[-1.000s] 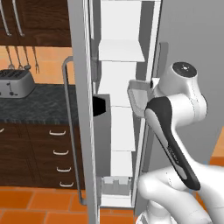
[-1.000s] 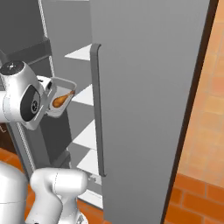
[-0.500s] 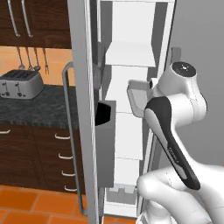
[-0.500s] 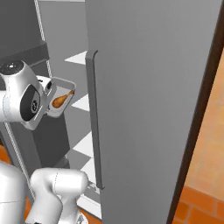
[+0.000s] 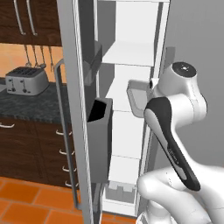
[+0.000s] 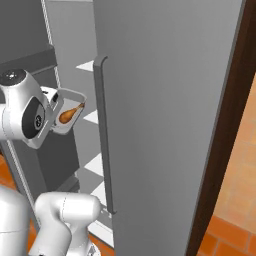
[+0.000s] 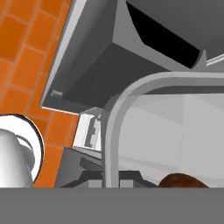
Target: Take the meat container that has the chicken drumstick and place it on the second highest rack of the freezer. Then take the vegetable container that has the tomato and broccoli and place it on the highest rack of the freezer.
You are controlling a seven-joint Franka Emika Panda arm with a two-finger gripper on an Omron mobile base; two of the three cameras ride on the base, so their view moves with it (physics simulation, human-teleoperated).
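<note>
Kitchen: dark-brown cabinets (image 5: 30, 144) and a dark counter (image 5: 26, 107) sit left of me, with a toaster (image 5: 25, 80) on the counter and orange tile floor (image 5: 26, 205) below.
Freezer: I see the freezer (image 5: 131, 48) standing open, white shelves (image 5: 133, 54) inside, a dark-grey door bin (image 5: 99, 140) on the left door, and the right door (image 6: 165, 125) with its long grey handle (image 6: 103, 135) close beside my arm.
Writing: I can read no brand or label anywhere.
Gripper: my fingers are clenched on the near rim of the meat container (image 6: 64, 116); the gripper (image 6: 50, 112) itself is mostly hidden behind the wrist.
Container: held in the air at the freezer opening, between the two doors, not resting on any shelf; the hand view shows its pale rim (image 7: 114, 131) curving overhead.
Drumstick: the chicken drumstick (image 6: 70, 114) lies in the container, long axis slanting, thick end toward my wrist, thin bone tip pointing up and toward the right door.
</note>
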